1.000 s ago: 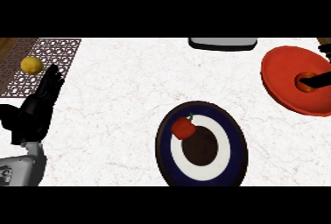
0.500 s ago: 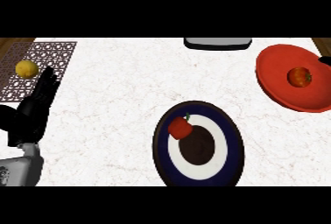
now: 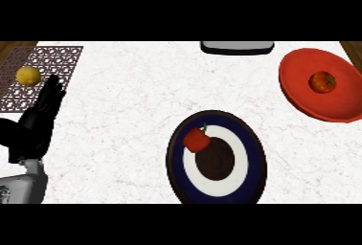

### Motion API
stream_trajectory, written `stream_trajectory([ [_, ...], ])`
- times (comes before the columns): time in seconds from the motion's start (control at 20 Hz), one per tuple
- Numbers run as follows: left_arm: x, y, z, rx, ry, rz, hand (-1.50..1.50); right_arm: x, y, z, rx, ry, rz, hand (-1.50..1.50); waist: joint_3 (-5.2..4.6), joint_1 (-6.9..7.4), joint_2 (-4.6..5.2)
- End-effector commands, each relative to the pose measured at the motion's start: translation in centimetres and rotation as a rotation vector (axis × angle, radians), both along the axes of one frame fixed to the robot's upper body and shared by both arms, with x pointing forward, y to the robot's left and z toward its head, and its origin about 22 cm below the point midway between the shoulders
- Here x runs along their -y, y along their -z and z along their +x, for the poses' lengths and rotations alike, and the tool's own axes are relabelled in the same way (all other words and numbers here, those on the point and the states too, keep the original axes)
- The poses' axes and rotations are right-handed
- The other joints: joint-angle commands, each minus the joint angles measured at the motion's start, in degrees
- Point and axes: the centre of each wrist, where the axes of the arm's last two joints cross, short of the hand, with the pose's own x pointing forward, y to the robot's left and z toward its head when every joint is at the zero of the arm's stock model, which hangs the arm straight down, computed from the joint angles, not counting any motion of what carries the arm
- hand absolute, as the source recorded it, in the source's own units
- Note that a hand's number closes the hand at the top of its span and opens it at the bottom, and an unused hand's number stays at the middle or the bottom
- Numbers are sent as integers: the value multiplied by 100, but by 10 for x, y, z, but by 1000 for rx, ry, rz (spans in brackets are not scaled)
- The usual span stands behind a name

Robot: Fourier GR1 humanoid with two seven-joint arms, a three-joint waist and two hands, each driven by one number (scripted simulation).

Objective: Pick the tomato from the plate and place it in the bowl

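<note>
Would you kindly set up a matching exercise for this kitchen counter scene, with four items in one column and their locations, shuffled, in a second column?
Items:
1. tomato
2. red pepper
3. yellow fruit
4. left hand

Places:
A. on the patterned mat at the upper left
B. inside the red bowl at the upper right
C. at the left edge, open, fingers pointing up
D. on the dark blue and white plate in the middle

Pairs: 1-B, 2-D, 3-A, 4-C
</note>
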Motion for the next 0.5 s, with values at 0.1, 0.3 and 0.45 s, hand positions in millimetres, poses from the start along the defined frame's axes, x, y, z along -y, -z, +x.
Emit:
stream_trajectory([
  [0.1, -9, -2, -4, -6, 2, -16, 0, 42, 3, -66, 49, -72, 86, -150, -1, -40, -25],
  [0.3, -16, 2, -1, -12, 3, -20, 0, 42, 3, -66, 93, -109, 90, -150, -5, 2, -21],
  [0.45, 6, 6, 0, -9, 5, -6, 0, 50, 13, -90, 130, -116, 87, -150, 5, -2, -11],
])
